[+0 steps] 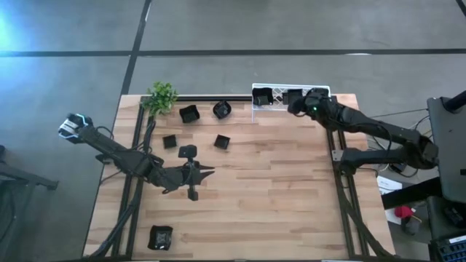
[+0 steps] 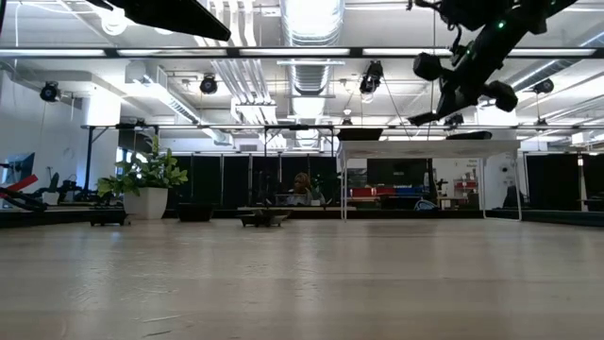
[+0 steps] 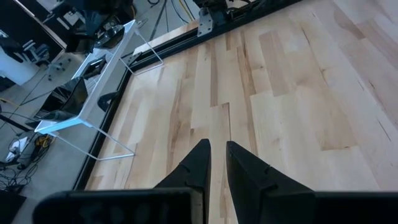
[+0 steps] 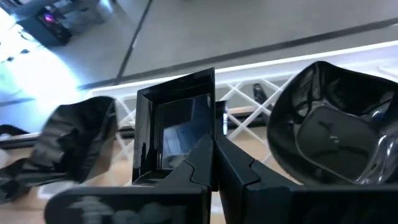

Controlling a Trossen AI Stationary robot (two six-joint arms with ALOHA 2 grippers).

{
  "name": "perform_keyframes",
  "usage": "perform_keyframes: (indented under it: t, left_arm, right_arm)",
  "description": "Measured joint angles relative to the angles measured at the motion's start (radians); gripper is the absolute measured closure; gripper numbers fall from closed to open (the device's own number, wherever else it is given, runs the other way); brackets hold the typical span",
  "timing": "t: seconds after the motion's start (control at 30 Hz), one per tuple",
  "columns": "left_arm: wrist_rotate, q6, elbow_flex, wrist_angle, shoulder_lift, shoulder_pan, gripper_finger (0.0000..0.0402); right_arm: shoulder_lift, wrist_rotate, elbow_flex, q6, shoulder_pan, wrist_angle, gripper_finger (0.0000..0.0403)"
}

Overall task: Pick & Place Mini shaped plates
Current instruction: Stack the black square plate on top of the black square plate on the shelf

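Over the white rack at the upper middle-right of the high view, the right tool works among the dishes stored there. Its wrist view shows the two fingers pressed nearly together on the near rim of a square black plate, which is held tilted above the lattice by a pinch on that rim. A rounder plate sits just beside it on one side and a crumpled-edged one on the other.

More small plates lie loose on the wooden surface left of the rack: two near the green plant, others toward the middle, and one at the lower left edge.

The left tool hangs over bare wood at centre-left, fingers close together and holding nothing.

For a clean placement, I would judge the right arm should lower the square plate onto the rack, keeping the grip firm on the thin rim so it does not pivot, and clear both neighbours before letting go.
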Motion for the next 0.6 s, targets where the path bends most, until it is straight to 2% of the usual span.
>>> perform_keyframes:
  t: [0.3,0.6]
  left_arm:
    - [0.0,0.009,0.0,-0.001,0.0,0.0,0.0354]
    - [0.0,0.01,0.0,-0.001,0.0,0.0,0.0354]
  right_arm:
    - [0.076,-0.058,0.0,-0.026,-0.079,0.029,0.0394]
    - [0.105,-0.082,0.0,-0.076,-0.082,0.107,0.0394]
